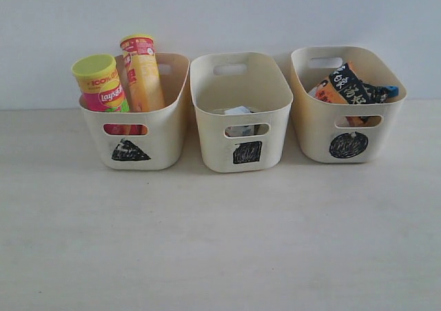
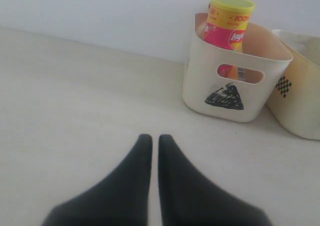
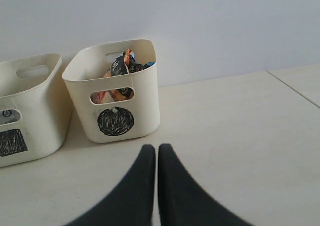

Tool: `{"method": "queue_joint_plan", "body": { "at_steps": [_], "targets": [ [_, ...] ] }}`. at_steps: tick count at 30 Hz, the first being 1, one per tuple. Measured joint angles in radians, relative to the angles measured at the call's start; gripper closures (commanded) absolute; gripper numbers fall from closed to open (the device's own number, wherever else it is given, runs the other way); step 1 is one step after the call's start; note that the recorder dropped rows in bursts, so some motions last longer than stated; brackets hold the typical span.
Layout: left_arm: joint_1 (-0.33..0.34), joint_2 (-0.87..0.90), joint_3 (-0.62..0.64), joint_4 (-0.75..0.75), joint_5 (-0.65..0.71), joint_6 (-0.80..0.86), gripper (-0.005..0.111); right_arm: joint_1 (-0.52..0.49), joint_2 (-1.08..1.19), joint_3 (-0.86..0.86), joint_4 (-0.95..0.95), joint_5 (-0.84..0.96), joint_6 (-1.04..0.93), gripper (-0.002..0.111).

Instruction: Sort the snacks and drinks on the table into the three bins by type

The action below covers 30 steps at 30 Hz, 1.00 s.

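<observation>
Since no snack or drink shows on the table (image 1: 220,242) in any view, the sorting looks finished, with nothing left to pick up as far as can be seen. The left gripper (image 2: 151,138) has its fingers pressed together on nothing, and well ahead of them stands the triangle bin (image 2: 200,85), holding a pink tube (image 2: 227,35) with a yellow-green lid and a yellow tube (image 1: 146,80) beside it, both standing on end, slightly tilted. The right gripper (image 3: 153,148) is likewise closed and empty; ahead of its fingers sits the circle bin (image 3: 142,105) with crumpled orange-black and blue noodle packets (image 3: 122,65) poking above the rim. The square bin (image 1: 213,142) between the two holds a small white-blue pouch (image 1: 238,111) low inside; anything else in there is hidden
</observation>
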Motion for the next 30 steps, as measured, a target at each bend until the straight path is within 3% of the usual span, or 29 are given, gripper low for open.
{"method": "queue_joint_plan", "body": {
  "at_steps": [30],
  "targets": [
    [0.000,0.000,0.000,0.096,0.005,-0.072,0.102,0.000,0.000,0.000,0.000,0.000,0.000,0.108]
  ]
}}
